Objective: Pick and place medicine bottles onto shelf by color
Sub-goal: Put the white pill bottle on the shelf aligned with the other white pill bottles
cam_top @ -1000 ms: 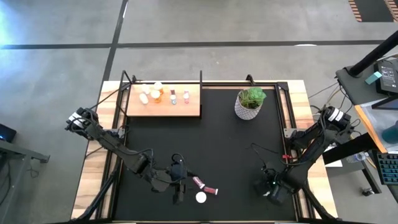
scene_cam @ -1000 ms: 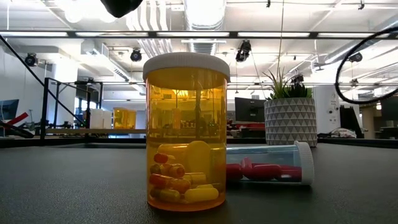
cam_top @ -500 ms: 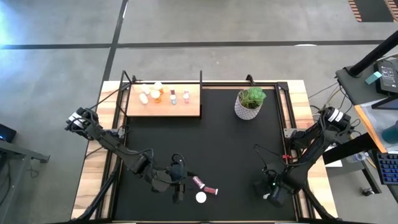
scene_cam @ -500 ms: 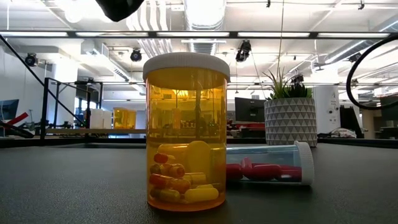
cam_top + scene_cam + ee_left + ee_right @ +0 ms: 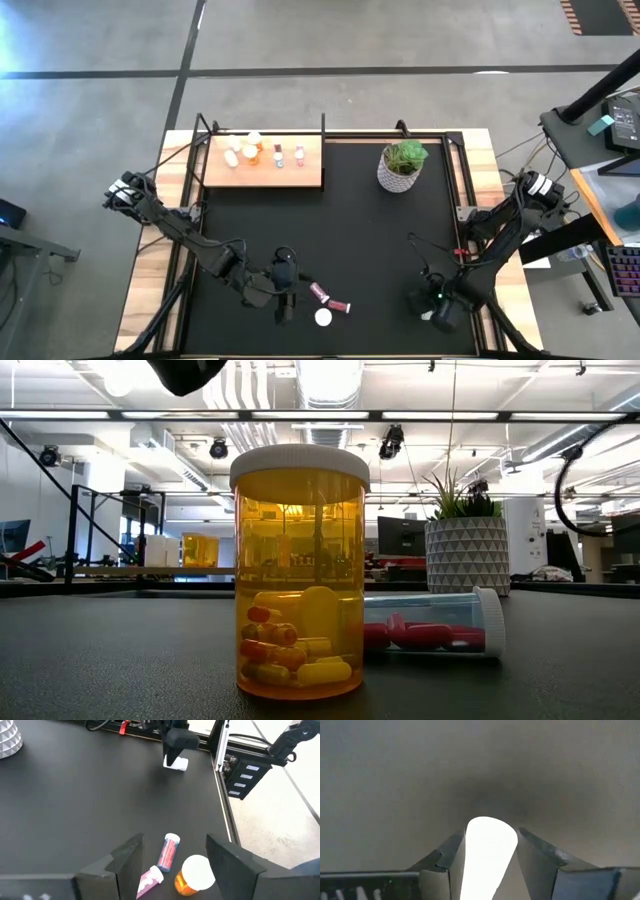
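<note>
Three bottles sit near the table's near edge. An orange bottle (image 5: 323, 317) (image 5: 300, 575) stands upright on its base. A clear bottle of red capsules (image 5: 340, 305) (image 5: 168, 852) and a maroon bottle (image 5: 318, 293) (image 5: 150, 881) lie on their sides. My left gripper (image 5: 283, 306) (image 5: 175, 842) is open just left of them and above the mat, touching nothing. My right gripper (image 5: 438, 312) (image 5: 487, 850) is low at the near right, shut on a white bottle (image 5: 487, 852). The wooden shelf (image 5: 305, 176) at the far left holds several bottles. My right gripper pinches the white bottle (image 5: 485, 840) between its two fingers, one on each side of it. The fingers point down at the mat from above. In the left wrist view the white bottle (image 5: 176, 764) shows at the gripper's foot, on or just above the mat.
A white pot with a green plant (image 5: 402, 165) stands at the far right of the black mat (image 5: 380, 250). A metal frame edges the table. The middle of the mat is bare.
My left gripper has drifted a little toward the table's left edge, still open above the three bottles. The bottles have not moved.
</note>
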`<state>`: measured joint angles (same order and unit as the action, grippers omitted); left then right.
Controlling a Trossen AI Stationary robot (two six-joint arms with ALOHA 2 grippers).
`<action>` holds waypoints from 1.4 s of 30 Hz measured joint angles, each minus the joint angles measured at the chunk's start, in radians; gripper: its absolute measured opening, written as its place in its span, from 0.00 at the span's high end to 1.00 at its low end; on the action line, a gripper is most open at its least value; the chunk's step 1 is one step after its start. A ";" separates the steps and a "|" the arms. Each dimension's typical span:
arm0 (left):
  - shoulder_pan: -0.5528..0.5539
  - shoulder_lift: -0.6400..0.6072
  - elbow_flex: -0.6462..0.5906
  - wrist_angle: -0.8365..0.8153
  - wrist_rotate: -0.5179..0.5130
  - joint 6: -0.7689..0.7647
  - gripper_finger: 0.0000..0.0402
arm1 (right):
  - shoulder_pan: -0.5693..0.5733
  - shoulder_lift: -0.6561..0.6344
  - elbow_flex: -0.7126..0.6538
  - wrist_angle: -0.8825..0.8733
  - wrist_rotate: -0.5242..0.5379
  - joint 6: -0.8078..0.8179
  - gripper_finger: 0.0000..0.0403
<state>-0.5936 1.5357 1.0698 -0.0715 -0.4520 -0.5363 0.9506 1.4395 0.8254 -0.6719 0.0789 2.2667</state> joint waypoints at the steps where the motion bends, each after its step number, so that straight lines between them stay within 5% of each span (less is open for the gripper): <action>1: 0.001 -0.002 -0.002 -0.005 -0.001 0.001 0.51 | -0.002 -0.017 0.000 -0.002 0.042 0.000 0.64; 10: 0.020 -0.018 -0.031 -0.019 -0.040 0.057 0.51 | -0.105 -0.216 0.002 0.006 0.588 -0.151 0.64; 16: 0.037 -0.032 -0.024 0.035 -0.412 0.454 0.51 | -0.289 -0.316 0.002 0.135 0.745 -0.407 0.64; 20: 0.060 -0.032 -0.024 0.239 -0.639 0.812 0.51 | -0.440 -0.342 0.002 0.419 0.775 -0.717 0.64; 27: 0.113 -0.033 -0.023 0.543 -0.646 1.176 0.51 | -0.637 -0.321 0.002 1.035 0.754 -1.214 0.64; 33: 0.177 -0.034 -0.023 0.708 -0.644 1.359 0.51 | -0.718 -0.268 0.003 1.190 0.752 -1.215 0.64; 42: 0.246 -0.034 -0.024 0.714 -0.531 1.437 0.51 | -0.772 -0.103 0.125 1.290 0.686 -1.190 0.64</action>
<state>-0.3479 1.5013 1.0459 0.6427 -0.9833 0.9009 0.1784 1.3361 0.9508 0.6183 0.7650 1.0766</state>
